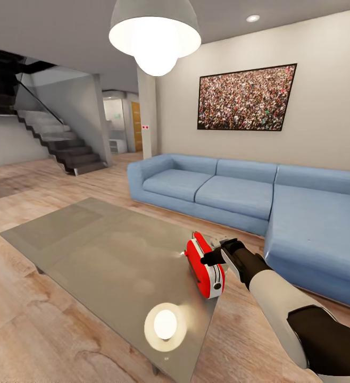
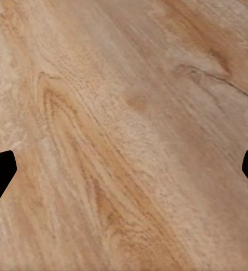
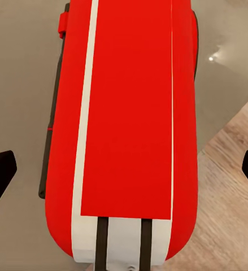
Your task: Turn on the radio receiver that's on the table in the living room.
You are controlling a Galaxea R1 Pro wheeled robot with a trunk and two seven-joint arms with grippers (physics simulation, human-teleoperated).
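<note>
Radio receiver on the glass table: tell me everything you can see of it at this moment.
The small red radio receiver with rounded corners has white bands and dark strips at one end, and looks like glossy plastic. It stands on the glossy grey-brown glass coffee table, at the table edge nearest the blue sofa. The right gripper is right against it in the head view, fingers spread wide either side in the right wrist view; actual contact is unclear.

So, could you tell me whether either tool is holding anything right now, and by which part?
Nothing is held. The right tool is open at the radio receiver on the table; the left tool is open over bare floor.
</note>
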